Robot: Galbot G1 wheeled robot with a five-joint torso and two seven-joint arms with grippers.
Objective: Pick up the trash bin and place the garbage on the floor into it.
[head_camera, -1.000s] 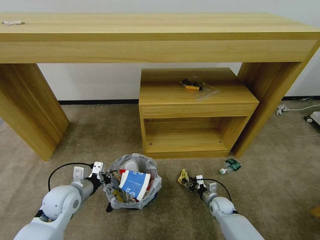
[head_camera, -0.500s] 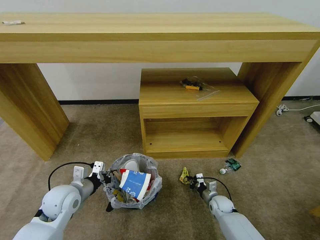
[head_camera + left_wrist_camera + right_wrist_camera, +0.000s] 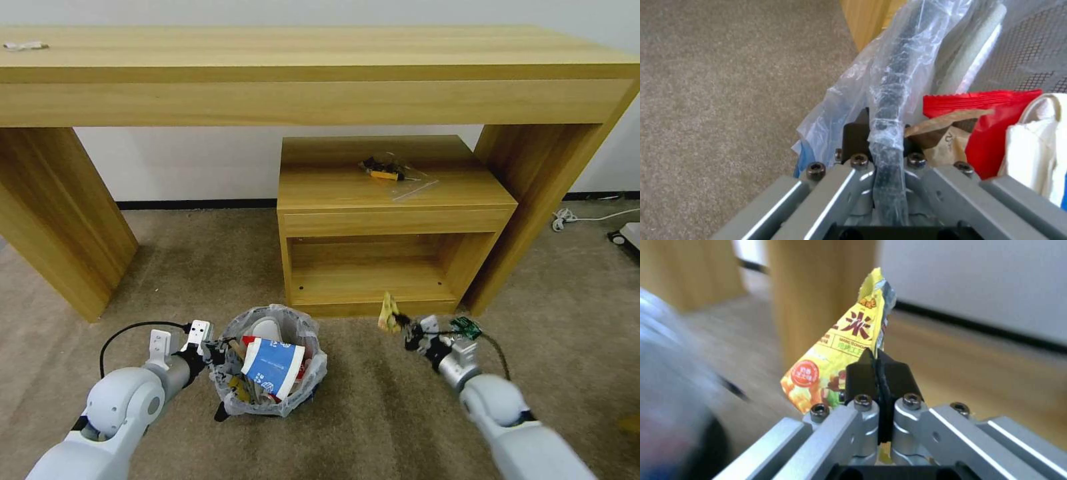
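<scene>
The trash bin (image 3: 270, 363) sits on the carpet (image 3: 187, 267), just in front of the small wooden shelf unit (image 3: 393, 220). The left gripper (image 3: 215, 353) is at the left side of the bin. Its jaws are clamped on the bin's rim, with the clear bag (image 3: 849, 100) pinched in between.

The bin is nearly full. A blue and white carton (image 3: 272, 367) lies on top, a white slipper (image 3: 261, 330) pokes up behind it, and a red wrapper (image 3: 996, 110) sits inside by the rim.

The right gripper (image 3: 400, 323) is up in the air in front of the shelf unit, off to the side of the bin. Its jaws are squeezed tight on a yellow wrapper (image 3: 840, 353), which hangs above the floor. The wrapper is not over the bin yet, so it still has to go in.

A green bottle (image 3: 465, 327) peeks out just behind the right gripper, near the foot of the shelf unit. It looks like the last litter left to pick up.

The floor is brown carpet. A long wooden tabletop (image 3: 320, 50) stretches over the shelf unit, with a white wall behind. A clear bag with something yellow and black (image 3: 390, 172) lies on top of the shelf unit. A white cable (image 3: 580, 217) lies on the carpet far to the side.
</scene>
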